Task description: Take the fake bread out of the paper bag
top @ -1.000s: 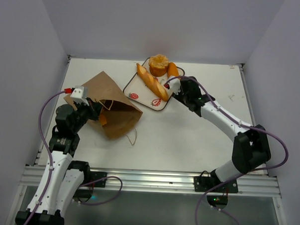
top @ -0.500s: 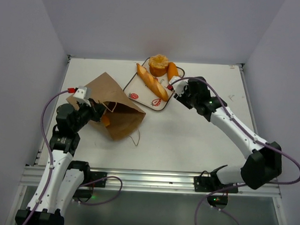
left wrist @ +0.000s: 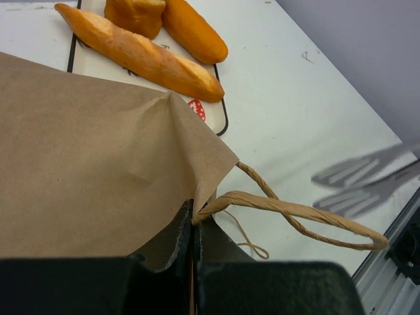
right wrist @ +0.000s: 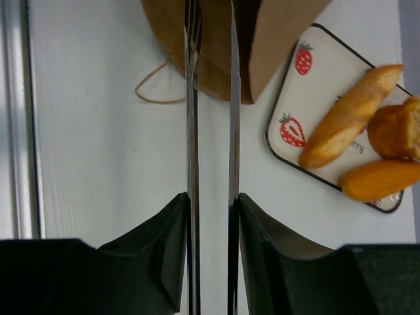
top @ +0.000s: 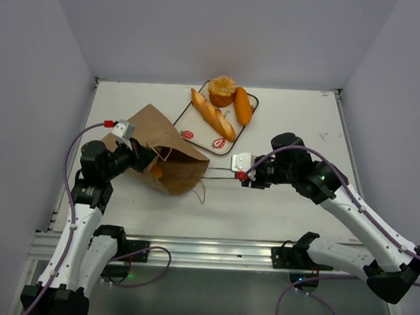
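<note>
**Left side.** Your left tool [left wrist: 195,230] is clamped on the upper lip of the paper bag [left wrist: 85,164], pinching the paper beside one cord handle [left wrist: 295,213]. The likely purpose is that the raised lip props the mouth open while the bag lies flat on the bench [top: 281,119]. Just beside this tool, an orange bread piece [top: 156,171] shows in the dark opening. Its long axis cannot be read.

**Right side.** Your right tool [top: 206,174] grips a pair of metal tongs. Their two long, thin blades stand a narrow gap apart, held low and aimed along the bench at the bag's mouth. Whether the tips are at the lip or just inside cannot be told.

**Beyond this tool.** The tray [top: 189,126] carries a long loaf [top: 213,114], a bun [top: 222,90] and a roll [top: 243,105]. The loaf lies diagonally, with its near end pointing toward your right tool.
</note>
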You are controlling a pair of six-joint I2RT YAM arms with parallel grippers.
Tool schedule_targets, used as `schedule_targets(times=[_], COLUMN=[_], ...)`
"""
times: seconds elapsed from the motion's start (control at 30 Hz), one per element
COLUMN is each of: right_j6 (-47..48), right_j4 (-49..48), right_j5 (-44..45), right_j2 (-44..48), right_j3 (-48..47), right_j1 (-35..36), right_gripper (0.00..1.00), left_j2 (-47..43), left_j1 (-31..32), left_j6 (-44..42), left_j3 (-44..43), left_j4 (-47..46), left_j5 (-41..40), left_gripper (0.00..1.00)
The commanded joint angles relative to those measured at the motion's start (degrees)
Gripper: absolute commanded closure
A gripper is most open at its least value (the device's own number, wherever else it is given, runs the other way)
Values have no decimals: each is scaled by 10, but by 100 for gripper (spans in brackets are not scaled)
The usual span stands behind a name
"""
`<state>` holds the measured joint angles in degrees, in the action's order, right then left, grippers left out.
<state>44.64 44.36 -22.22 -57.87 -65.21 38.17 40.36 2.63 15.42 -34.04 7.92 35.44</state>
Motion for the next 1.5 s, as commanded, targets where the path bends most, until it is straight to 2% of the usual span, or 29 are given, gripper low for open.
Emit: schedule_targets(times=[0.0,0.13,0.37,0.63,0.77,1.07,1.47], right_j6=[12,-11,-52,-69,-61,34,62], right_j4=[21,-19,-109,-161,-173,-261,-367], right_j5=[-10,74,178,261,292,426,505], right_j2=[-10,-36,-100,-158,-179,-240,-321], right_j3=[9,18,28,24,10,18,4], right_j1=[65,135,162,226,260,387,410], right_gripper=[62,62,63,62,63,62,58], left_j2=[-14,-30,-46,-42,-55,-64,-68], left_j1=[1,1,0,0,1,1,0], left_j6=[14,5,23,64,91,130,145], left_j3=[-30,-42,-29,-31,-38,-46,-56], left_j4=[9,77,166,207,237,218,213], left_j5=[46,8,-139,-177,-228,-187,-167], left_gripper=[100,100,100,100,100,100,100])
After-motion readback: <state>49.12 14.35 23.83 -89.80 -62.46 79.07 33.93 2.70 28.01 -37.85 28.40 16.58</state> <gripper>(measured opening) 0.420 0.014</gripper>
